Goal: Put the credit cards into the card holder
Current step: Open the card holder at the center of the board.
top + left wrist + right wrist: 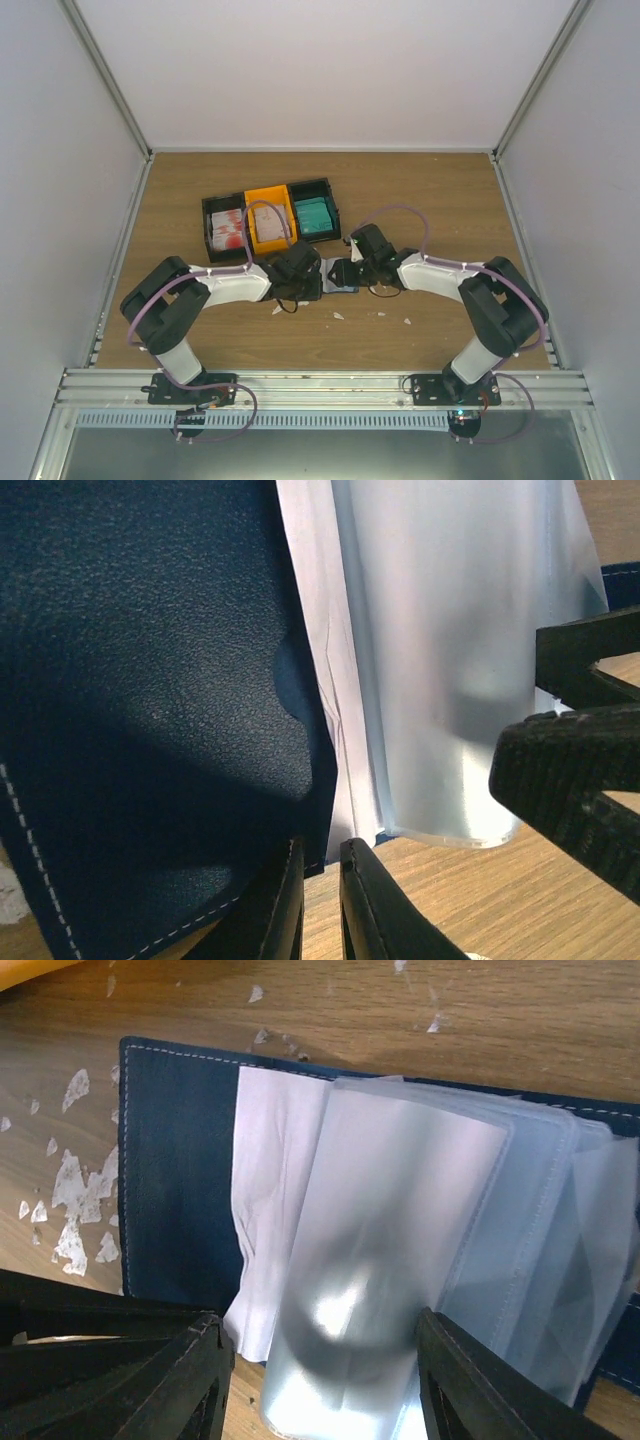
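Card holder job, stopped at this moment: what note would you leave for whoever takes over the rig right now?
Left gripper: closing on the navy cover edge of the card holder, which lies open between the arms.
Right gripper: open, straddling the clear sleeves.
Cards: white-and-red cards in the left black bin, teal cards in the right black bin; neither gripper holds one.
Done: holder is open; no card visible in it.
Left: fetch the cards and slot them in.
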Robot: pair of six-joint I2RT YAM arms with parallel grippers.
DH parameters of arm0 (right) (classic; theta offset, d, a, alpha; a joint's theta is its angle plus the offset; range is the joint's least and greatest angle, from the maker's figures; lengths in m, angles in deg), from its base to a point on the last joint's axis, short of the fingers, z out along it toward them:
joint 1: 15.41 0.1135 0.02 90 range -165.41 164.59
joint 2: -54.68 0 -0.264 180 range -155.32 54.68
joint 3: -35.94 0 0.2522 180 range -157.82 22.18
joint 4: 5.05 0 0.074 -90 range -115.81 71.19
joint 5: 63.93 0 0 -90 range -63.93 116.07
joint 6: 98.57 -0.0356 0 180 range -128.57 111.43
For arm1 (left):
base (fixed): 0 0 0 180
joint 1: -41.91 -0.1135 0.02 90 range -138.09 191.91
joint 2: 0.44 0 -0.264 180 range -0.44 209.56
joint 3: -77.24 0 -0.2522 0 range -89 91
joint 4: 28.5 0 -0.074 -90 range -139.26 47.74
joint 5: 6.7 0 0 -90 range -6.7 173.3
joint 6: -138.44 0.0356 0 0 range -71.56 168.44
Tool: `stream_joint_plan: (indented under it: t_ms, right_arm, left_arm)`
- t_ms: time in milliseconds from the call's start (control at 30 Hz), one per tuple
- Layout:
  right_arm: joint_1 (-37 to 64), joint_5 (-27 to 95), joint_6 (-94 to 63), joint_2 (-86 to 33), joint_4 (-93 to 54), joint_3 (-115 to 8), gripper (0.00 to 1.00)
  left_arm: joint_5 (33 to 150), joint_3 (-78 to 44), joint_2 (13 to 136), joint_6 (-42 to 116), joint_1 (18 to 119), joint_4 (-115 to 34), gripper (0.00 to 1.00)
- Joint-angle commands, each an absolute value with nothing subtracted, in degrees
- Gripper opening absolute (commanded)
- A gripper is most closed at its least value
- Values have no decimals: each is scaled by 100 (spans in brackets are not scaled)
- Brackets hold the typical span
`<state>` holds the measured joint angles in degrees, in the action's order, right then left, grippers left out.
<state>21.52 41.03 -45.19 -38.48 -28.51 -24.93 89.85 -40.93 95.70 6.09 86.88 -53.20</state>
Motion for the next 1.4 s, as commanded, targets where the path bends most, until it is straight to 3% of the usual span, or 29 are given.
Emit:
stream_joint_plan:
  t_ms: [0,233,600,1133,1367]
  right_arm:
    - [2122,4495,-4760,-3912,-2324,-2305,52]
    - [2113,5511,-5402,-3931,-718,-1729,51]
    - [2107,5762,-5881,-3992,1029,-1336,49]
    - [2062,6067,-5237,-4807,675,-2198,54]
    - [2060,6295,-4902,-5141,390,-2536,70]
  left_arm:
    - [8902,-4502,9531,333,8709,-5084,15]
    - [9175,-4988,9363,26,8677,-4576,12]
    - [9362,-5389,9092,-229,8549,-4169,10]
    - [9275,-5820,8175,-497,8472,-4069,10]
    - [9115,-5831,7445,-651,8456,-4450,10]
